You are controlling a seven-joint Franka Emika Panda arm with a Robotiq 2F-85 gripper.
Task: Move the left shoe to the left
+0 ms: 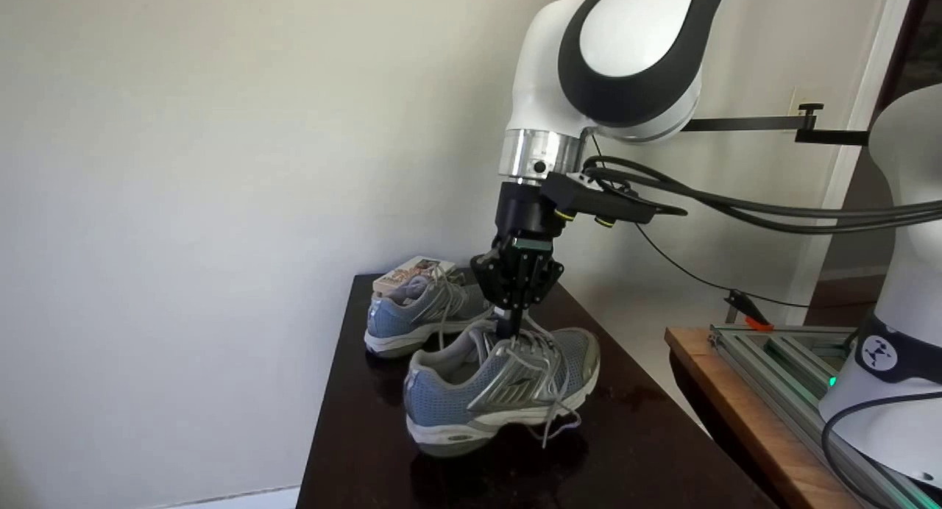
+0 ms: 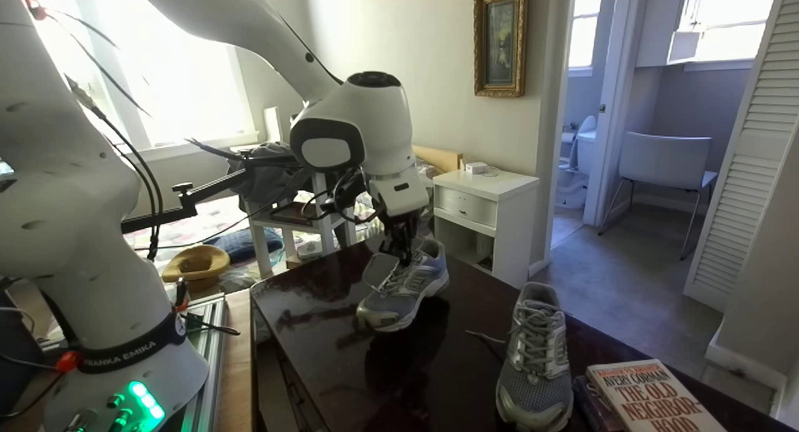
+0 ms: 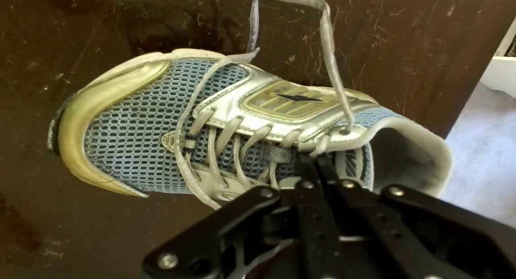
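The left shoe [image 1: 500, 395] is directly below the pincer [image 3: 315, 163], toe off one side of it and heel opening off the other. The pincer's fingers [image 3: 313, 208] are drawn in close to each other at the tongue [image 3: 350, 163], up by the top of the laces [image 3: 228, 135], and to me it looks like they're clamped on a bit of the shoe there. A loose loop of lace pokes out away from the pincer.

So progress-wise I'd call the grab done. What I can't call is the move itself: nothing here marks where "left" is supposed to end, so no idea how much of the shift is covered. Also can't say for sure if the shoe is on the tabletop [image 2: 465, 376] under the pincer or raised just above it. Kinda looks raised in an exterior view, but don't hold me to it. Either way, my guess for what's left is finishing the sideways carry, setting the thing down flat, then letting go and backing the pincer off. The release isn't done, anyway.

Further out, the twin sneaker [image 2: 537, 357] is well apart from the pincer, off to one side of it. The paperback [image 2: 649, 394] is farther from the pincer again, just past that sneaker.
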